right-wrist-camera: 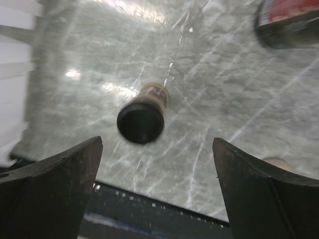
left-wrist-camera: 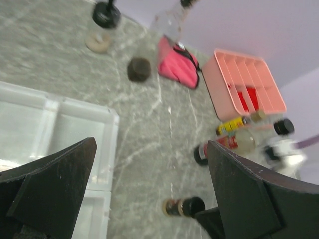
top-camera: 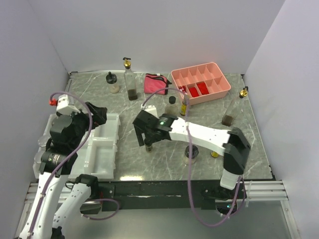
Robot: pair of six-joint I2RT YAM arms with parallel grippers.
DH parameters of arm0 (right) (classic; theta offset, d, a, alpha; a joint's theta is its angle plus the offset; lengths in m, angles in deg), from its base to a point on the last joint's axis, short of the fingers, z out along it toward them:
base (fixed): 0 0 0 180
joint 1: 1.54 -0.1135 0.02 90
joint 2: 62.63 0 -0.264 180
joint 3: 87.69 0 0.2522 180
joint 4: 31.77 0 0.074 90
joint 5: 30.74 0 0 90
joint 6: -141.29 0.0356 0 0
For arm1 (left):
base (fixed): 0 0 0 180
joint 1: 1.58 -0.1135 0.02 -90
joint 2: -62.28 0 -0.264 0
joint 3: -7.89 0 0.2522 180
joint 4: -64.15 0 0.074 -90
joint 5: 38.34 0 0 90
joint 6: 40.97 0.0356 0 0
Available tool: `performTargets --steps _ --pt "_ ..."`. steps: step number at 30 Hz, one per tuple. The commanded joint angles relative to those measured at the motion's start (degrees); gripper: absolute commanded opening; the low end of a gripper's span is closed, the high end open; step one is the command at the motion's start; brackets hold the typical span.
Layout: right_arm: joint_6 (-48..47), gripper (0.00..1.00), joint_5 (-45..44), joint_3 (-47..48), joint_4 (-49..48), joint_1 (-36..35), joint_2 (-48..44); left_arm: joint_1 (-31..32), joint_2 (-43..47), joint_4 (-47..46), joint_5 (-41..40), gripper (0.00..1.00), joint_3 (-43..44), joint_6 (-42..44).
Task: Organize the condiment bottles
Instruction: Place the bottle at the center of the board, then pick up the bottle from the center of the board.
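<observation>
Hovers released with the right claw (right-wrist-camera: 157,142) over the spice jar (right-wrist-camera: 141,122) (left claw (left-wrist-camera: 150,143) spread wide too); risks clipping and toppling it if swung off low.

black-lidded spice jar (right-wrist-camera: 141,121): upright, standing free, centre | tall dark-liquid bottle (top-camera: 131,82): upright, rear left

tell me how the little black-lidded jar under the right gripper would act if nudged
The small spice jar stands upright and narrow, so a sideways nudge would probably tip it. Being round, it would likely roll on the smooth tabletop. It looks like glass, so possibly slick.
</observation>
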Motion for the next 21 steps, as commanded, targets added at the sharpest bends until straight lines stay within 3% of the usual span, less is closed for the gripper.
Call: performTargets --steps 1,4,11,18,21 --pt "0.2 1.0 -2.7 -3.7 -1.1 -0.6 -14.0 0.2 -6.3 6.6 12.4 0.99 5.0 -0.9" --pt "0.2 1.0 -3.7 -9.4 -4.6 -0.9 -22.0 0.5 -11.7 8.2 18.2 0.99 5.8 0.2" --pt "0.4 1.0 -9.9 -20.3 -7.7 -0.8 -39.1 9.7 -18.6 9.1 10.2 0.97 6.6 0.4" --pt "-0.8 1.0 -14.5 -27.0 -10.5 -0.8 -48.9 33.1 -30.5 10.1 -3.2 0.95 10.0 -4.6" --pt "-1.2 1.0 -15.2 -29.5 -11.6 -0.7 -52.6 39.1 -37.0 12.4 -6.9 0.95 13.3 -5.1"
